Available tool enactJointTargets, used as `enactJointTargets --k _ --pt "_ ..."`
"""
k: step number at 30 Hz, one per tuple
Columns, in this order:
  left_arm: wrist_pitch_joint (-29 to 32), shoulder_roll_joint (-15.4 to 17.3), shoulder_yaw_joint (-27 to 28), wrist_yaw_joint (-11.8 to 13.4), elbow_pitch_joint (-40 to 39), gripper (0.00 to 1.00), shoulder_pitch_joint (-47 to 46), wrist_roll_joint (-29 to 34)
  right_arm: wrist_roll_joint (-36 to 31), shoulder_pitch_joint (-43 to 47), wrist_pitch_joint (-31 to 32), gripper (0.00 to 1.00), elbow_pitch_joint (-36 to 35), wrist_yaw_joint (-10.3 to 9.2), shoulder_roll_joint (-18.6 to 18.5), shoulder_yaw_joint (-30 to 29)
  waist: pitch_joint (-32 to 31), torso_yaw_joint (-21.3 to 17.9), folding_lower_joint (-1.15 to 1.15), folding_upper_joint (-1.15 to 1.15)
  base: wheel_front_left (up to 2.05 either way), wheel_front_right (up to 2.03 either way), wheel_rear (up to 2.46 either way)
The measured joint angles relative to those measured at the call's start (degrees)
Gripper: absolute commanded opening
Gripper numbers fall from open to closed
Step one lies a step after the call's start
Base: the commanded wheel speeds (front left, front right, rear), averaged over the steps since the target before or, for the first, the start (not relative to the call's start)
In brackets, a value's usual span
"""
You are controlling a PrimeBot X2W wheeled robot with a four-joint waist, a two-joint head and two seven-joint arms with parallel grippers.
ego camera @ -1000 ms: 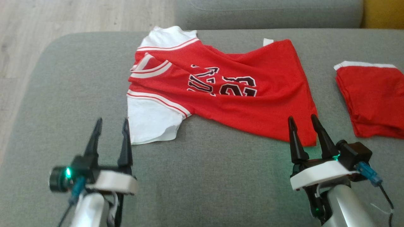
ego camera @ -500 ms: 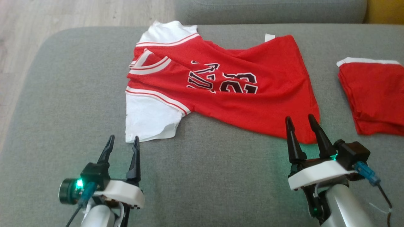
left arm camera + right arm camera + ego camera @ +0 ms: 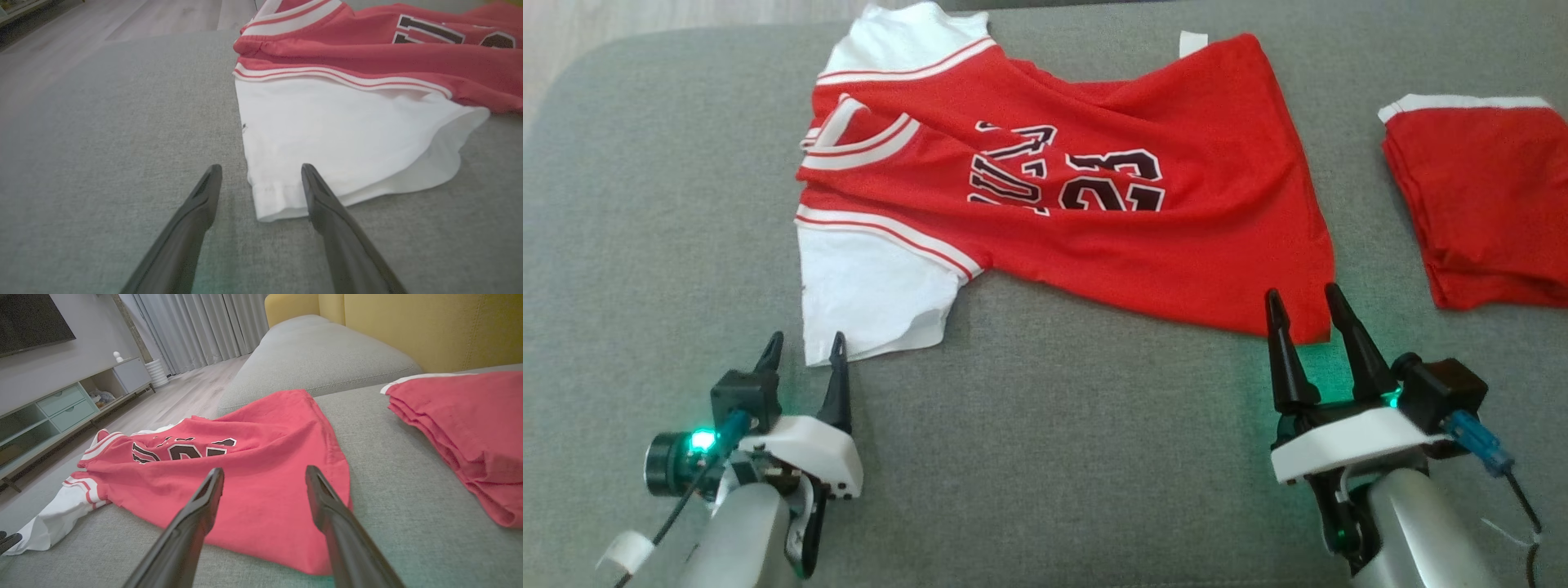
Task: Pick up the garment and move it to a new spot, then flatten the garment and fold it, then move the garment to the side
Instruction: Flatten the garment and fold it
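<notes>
Head view, garment: the jersey [image 3: 1094, 212], red, lies spread across the grey sofa cushion [image 3: 1054, 457], upper centre of the frame, number side up and rumpled along its top edge.
Head view, sleeve: the white sleeve [image 3: 874, 302] reaches down at centre left.
Head view, left gripper: there's the left gripper [image 3: 805, 338] at lower left, fingers wide apart and empty, tips right at the sleeve's lower edge.
Head view, right gripper: the right gripper [image 3: 1303, 292] at lower right, fingers spread with nothing held, tips at the jersey's lower right corner.
Head view, neighbour: a folded red garment [image 3: 1486, 220] at the right edge, apart from the jersey.
Left wrist view, fingers: two dark fingers [image 3: 196, 220] rise from the bottom, well parted, the sleeve's hem corner between the tips; whether they touch the cloth, cannot tell.
Left wrist view, jersey: red body across the upper right, wooden floor [image 3: 81, 36] at upper left.
Right wrist view, fingers: splayed and empty, framing the jersey's near corner at centre.
Right wrist view, surroundings: folded red garment at right, yellow backrest [image 3: 429, 326] at upper right, TV cabinet [image 3: 61, 404] at left.
</notes>
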Motion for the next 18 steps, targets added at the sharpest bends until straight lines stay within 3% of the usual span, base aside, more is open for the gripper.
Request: enactJointTargets --k 11,12,13,14,18 --pt "2.8 0.2 -0.1 -2.5 8.2 1.0 -5.8 -2.0 -0.4 -1.6 0.0 1.0 -0.7 0.0 0.0 -0.2 1.6 -1.2 -0.01 0.0 0.0 0.0 0.0" --pt "2.8 0.2 -0.1 -2.9 8.5 0.64 -5.9 -2.0 -0.4 -1.6 0.0 1.0 -0.7 0.0 0.0 -0.2 1.6 -1.3 -0.01 0.0 0.0 0.0 0.0" --pt "2.8 0.2 -0.2 -3.0 8.8 0.13 -6.1 -2.0 -0.4 -1.6 0.0 1.0 -0.7 0.0 0.0 -0.2 1.6 -1.3 -0.01 0.0 0.0 0.0 0.0" --pt "2.8 0.2 -0.2 -3.0 9.2 0.0 -6.4 -2.0 -0.4 -1.6 0.0 1.0 -0.7 0.0 0.0 -0.2 1.5 -1.3 -0.01 0.0 0.0 0.0 0.0" --pt "-0.6 0.1 -0.2 -2.9 10.0 0.0 -6.4 -2.5 -0.5 -1.5 0.0 1.0 -0.3 0.0 0.0 -0.6 0.6 -1.1 -0.01 0.0 0.0 0.0 0.0"
